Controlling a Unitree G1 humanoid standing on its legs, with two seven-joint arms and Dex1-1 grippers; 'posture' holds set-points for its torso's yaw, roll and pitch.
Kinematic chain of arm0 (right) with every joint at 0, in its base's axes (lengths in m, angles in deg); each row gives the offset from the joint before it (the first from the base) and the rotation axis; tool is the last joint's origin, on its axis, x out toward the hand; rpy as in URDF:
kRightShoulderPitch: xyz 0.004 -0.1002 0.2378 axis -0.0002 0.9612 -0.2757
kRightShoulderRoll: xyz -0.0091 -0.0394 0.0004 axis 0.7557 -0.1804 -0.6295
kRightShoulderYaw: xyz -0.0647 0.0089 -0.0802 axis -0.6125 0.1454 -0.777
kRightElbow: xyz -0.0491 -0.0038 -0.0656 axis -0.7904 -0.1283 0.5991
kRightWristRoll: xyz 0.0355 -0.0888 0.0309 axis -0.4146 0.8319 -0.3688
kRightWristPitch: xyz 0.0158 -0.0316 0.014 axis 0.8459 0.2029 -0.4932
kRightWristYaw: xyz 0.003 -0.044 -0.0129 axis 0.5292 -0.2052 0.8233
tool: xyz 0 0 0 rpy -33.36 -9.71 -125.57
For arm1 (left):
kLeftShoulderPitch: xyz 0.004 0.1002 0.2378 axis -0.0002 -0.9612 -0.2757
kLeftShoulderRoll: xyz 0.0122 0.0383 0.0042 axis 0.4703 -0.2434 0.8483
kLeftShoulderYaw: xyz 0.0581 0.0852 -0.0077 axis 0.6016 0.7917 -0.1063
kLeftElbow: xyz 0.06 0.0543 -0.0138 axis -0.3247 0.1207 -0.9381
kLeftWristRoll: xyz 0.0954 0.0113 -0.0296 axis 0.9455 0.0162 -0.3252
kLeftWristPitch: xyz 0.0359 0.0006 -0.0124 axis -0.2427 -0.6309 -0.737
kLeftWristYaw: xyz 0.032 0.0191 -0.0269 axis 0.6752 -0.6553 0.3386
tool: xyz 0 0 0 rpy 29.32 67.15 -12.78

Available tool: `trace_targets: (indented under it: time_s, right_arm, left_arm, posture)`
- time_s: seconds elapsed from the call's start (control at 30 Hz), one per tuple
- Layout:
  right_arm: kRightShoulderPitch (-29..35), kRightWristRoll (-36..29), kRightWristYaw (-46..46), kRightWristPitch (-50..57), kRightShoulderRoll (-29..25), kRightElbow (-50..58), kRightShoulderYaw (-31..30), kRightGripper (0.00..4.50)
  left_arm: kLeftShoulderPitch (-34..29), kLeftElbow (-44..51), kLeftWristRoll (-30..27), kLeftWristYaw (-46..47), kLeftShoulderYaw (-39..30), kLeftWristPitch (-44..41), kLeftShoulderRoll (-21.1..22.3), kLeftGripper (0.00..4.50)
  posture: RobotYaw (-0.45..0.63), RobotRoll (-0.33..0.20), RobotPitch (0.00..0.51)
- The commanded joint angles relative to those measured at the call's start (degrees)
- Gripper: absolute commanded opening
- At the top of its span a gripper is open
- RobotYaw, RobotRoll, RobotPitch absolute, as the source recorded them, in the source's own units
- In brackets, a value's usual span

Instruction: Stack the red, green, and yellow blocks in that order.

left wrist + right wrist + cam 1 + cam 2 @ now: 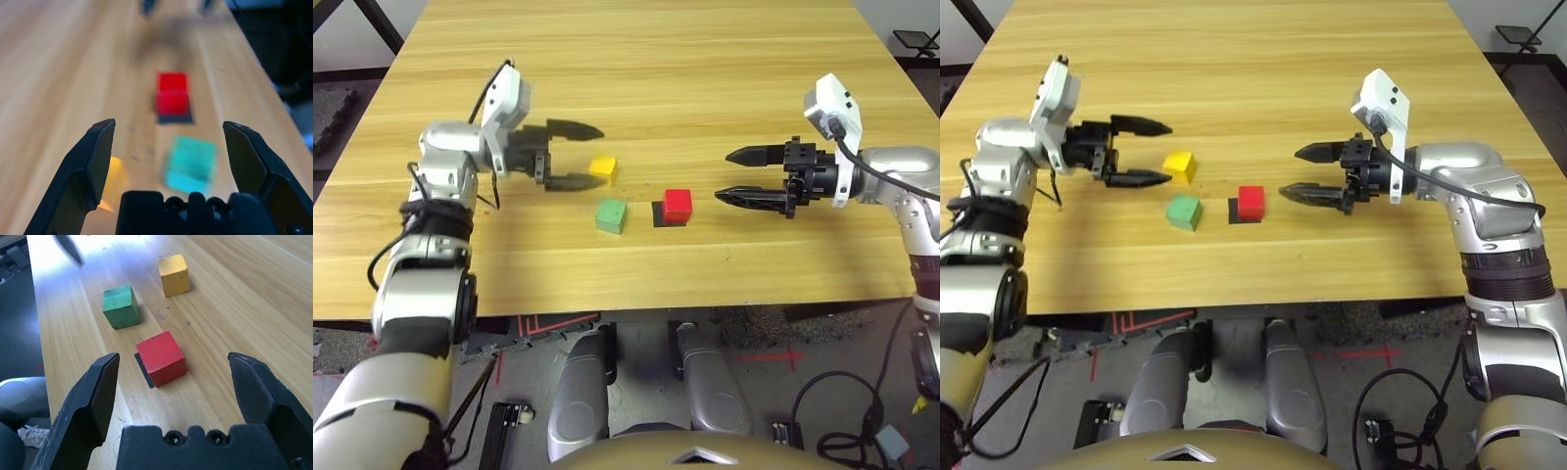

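While all three cubes lie apart on the wooden table (pixel 705 59), no stacking has begun: the red block (pixel 677 205) sits on a flat black square patch (pixel 659 214) and serves here as landmark. The green block (pixel 611 215) lies just beside it on the robot's left, and the yellow block (pixel 603 168) lies beyond the green one, farther from the robot. The left gripper (pixel 576 155) hovers at the yellow block's far-left side, jaws spread wide and empty; the right gripper (pixel 738 176) hangs to the right of the red block, equally wide and holding nothing. The cubes look small, rigid, matte and probably light, so a pinch across two opposite flat faces, near mid-height, should hold without slip or crushing. The lower left finger does not touch the yellow block. In the left wrist view the cubes are smeared and the yellow one is largely hidden behind a finger (pixel 90 166).
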Motion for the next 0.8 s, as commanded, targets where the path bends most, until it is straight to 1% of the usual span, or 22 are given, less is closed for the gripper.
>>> trace_targets:
  time_s: [0.03,0.1,0.2,0.43,0.8]
  right_arm:
    - [0.7,-1.0,-0.4,0.4,-0.1,1.6,0.0,4.47]
    - [0.6,-1.2,-0.6,0.3,0.0,1.6,-0.1,4.47]
    - [0.5,-1.4,-0.8,0.3,0.2,1.6,-0.3,4.47]
    - [0.6,-1.8,-1.0,0.6,0.4,2.0,-0.3,4.47]
    - [1.2,-2.3,-1.3,0.8,0.0,2.9,0.0,4.47]
  left_arm:
    - [-3.1,5.0,-1.4,-0.6,3.2,2.7,2.2,4.5]
    - [-3.7,5.8,-1.7,-0.6,3.9,2.8,2.5,4.5]
    - [-3.3,5.1,-1.2,-0.6,4.1,3.2,1.3,4.5]
    - [-0.9,0.0,0.8,-0.2,4.7,5.3,-1.5,4.5]
    - [0.0,-6.3,4.6,-0.5,6.9,10.6,-4.6,4.5]
  posture:
    - [0.16,-0.011,0.201]
    - [0.16,-0.008,0.202]
    - [0.16,-0.008,0.203]
    - [0.16,-0.012,0.206]
    - [0.15,-0.015,0.211]
